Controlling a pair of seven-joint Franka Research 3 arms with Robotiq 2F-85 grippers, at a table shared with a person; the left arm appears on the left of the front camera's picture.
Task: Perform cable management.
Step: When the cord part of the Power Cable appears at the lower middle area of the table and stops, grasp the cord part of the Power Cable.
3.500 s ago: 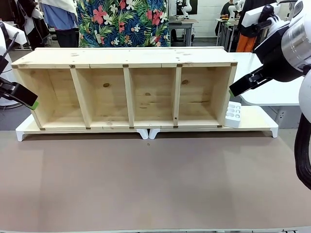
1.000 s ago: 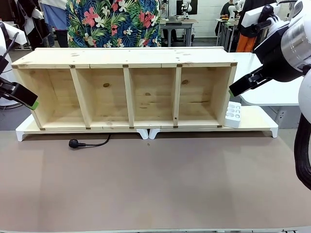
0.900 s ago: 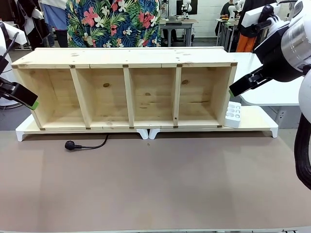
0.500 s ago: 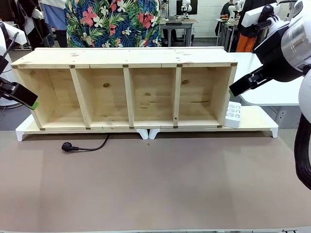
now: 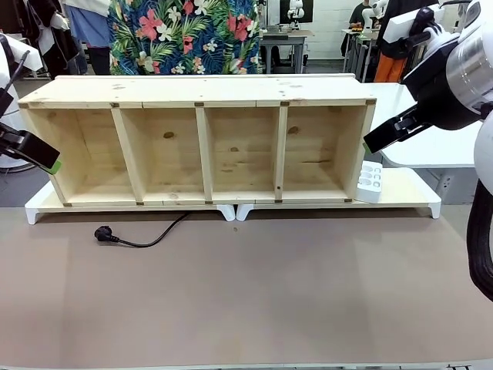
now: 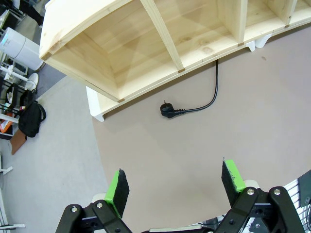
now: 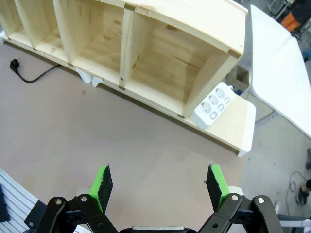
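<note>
From the front, the cable (image 5: 146, 243) lay on the table (image 5: 269, 301) toward its far left corner, just before the wooden shelf (image 5: 204, 92). Its plug end was nearest the left edge and the cord curved back under the shelf's base, while the left gripper (image 5: 46, 160) and right gripper (image 5: 373, 142) hung off the shelf's two ends. In the left wrist view the left gripper's (image 6: 175, 182) jaws stood wide apart above bare table, with the cable (image 6: 204, 108) well ahead of them beside the shelf. In the right wrist view the right gripper's (image 7: 159, 180) jaws likewise stood wide, with the cable (image 7: 34, 77) far off and a white power strip (image 7: 214, 104) at the shelf's nearer end.
</note>
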